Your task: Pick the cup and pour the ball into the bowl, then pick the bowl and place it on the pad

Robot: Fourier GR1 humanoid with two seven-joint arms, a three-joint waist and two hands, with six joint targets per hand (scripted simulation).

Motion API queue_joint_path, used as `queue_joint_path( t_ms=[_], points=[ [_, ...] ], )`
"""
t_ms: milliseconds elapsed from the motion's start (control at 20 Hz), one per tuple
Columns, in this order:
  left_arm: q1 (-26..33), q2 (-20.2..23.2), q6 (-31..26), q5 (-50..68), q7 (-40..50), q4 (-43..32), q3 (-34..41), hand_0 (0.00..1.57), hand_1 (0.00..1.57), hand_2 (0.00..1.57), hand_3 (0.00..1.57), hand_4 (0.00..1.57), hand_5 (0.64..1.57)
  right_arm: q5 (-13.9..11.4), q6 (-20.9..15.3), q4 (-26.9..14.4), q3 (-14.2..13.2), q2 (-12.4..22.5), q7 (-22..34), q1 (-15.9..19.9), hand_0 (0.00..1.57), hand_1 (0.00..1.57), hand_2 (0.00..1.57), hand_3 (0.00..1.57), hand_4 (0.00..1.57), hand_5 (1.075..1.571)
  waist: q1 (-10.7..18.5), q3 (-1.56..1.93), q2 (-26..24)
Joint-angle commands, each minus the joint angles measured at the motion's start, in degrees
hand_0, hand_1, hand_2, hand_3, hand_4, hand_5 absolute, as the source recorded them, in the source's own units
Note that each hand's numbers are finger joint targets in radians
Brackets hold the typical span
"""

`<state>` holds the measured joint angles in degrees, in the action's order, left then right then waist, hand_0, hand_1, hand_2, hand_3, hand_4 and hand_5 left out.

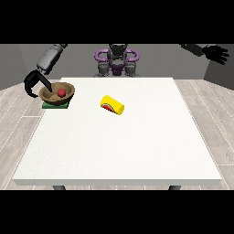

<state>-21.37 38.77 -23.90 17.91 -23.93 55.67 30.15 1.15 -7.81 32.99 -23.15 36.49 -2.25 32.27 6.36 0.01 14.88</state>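
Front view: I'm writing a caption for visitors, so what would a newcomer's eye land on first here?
Probably the yellow cup, lying on its side near the middle of the white table. Next, the brown bowl with the red ball in it, sitting on the green pad at the table's far corner at the view's left, where a black robot hand curls at its rim.

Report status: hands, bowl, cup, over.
Hand at view's left curled on bowl rim. Bowl on green pad, red ball inside. Yellow cup lying mid-table. Other hand raised, open.
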Motion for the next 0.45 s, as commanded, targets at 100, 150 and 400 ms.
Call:
queue_joint_path(
  t_ms=[100, 150, 400],
  points=[
    [-1.0, -6.9, 4.0, -1.4, 9.1, 10.7, -7.7, 0.0, 0.0, 0.0, 0.0, 1.01, 1.569, -1.3, 1.8, -4.2, 1.0, 3.0, 5.0, 3.1, 0.0, 0.0, 0.0, 0.0, 0.0, 1.361, 1.0, 0.15, -7.4],
    [-1.7, -10.0, 5.8, -1.7, 10.8, 11.6, -9.6, 0.0, 0.0, 0.0, 0.0, 0.9, 1.559, -2.4, 0.7, -3.7, 2.5, 1.7, 6.7, 3.5, 0.0, 0.0, 0.0, 0.0, 0.0, 1.359, 0.7, 0.12, -9.8],
    [1.4, -11.8, 9.4, -5.3, 14.1, 6.7, -11.4, 0.0, 0.0, 0.0, 0.0, 0.9, 1.559, -0.1, 7.7, 3.1, 4.9, -2.8, 8.7, 6.9, 0.0, 0.0, 0.0, 0.0, 0.48, 1.434, -4.5, -0.08, -20.6]
  ],
)
